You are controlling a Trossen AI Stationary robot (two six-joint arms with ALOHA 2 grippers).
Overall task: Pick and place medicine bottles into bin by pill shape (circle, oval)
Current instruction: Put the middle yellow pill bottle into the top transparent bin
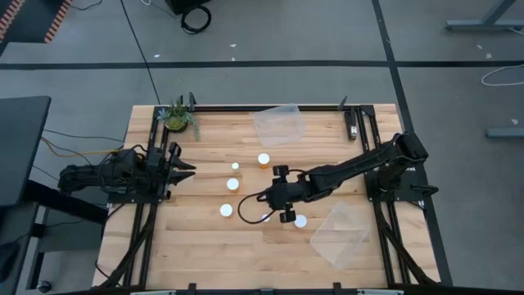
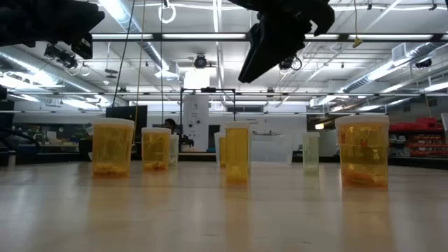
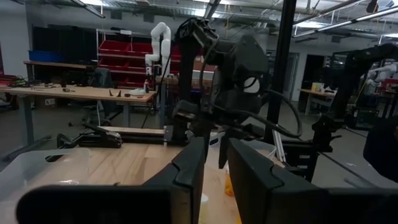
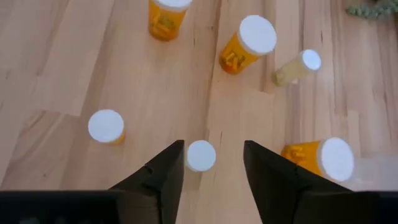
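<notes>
Right gripper [image 4: 213,163] hung over a small medicine bottle [image 4: 201,155], jaws apart, empty. Left gripper [image 1: 182,168] idle at bench [image 1: 205,254] edge, jaws narrow.

1. Both arms are dark, near black, built of chunky jointed segments.
2. The right arm [image 1: 352,170] carries a black cable looping loose off its wrist — plus small rounded knobs at the gripper end.
3. The left arm [image 1: 115,174] shows bundled dark cabling along its body.
4. The right gripper [image 4: 212,168] has two matte black fingers, wedge-shaped, tapering to points.
5. The left gripper [image 3: 214,168] has broad, flat-faced black fingers — edges bevelled.
</notes>
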